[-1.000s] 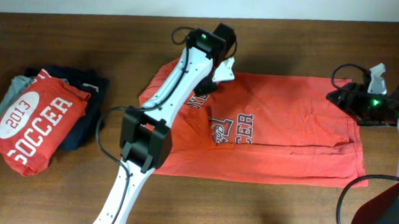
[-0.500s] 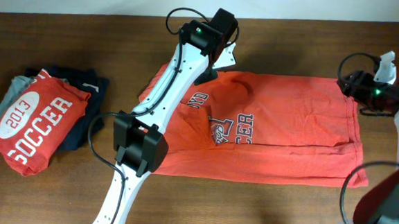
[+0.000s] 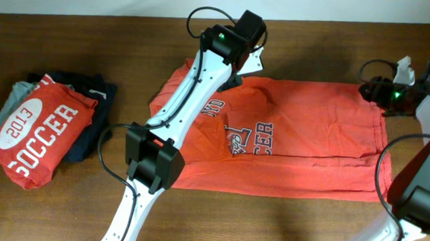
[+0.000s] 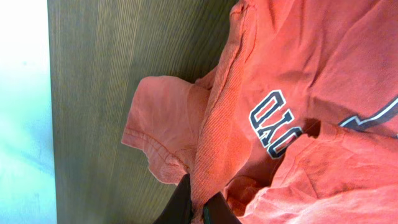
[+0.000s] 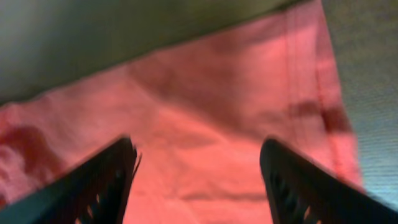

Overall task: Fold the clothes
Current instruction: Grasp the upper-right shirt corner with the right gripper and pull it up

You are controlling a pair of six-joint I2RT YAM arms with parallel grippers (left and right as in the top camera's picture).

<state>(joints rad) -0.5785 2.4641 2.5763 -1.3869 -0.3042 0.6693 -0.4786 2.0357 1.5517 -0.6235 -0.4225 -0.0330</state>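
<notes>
T-shirt (image 3: 311,141) flat on table (image 3: 60,208), folded stack (image 3: 39,128) to its left

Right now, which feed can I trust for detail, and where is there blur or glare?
Right wrist: blurred, the T-shirt hem and right fingers both soft. Left wrist: sharp, chest print crisp, but a washed-out pale strip along the left edge. Overhead: evenly lit, sharp, no glare on the shirt.

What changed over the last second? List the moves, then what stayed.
The left gripper, shut on the shoulder of the orange-red T-shirt, drew it toward the far edge of the wooden table. The open right gripper, over the hem corner, shifted the same way. The folded red "2013 SOCCER" shirt and dark garments stayed put.
</notes>
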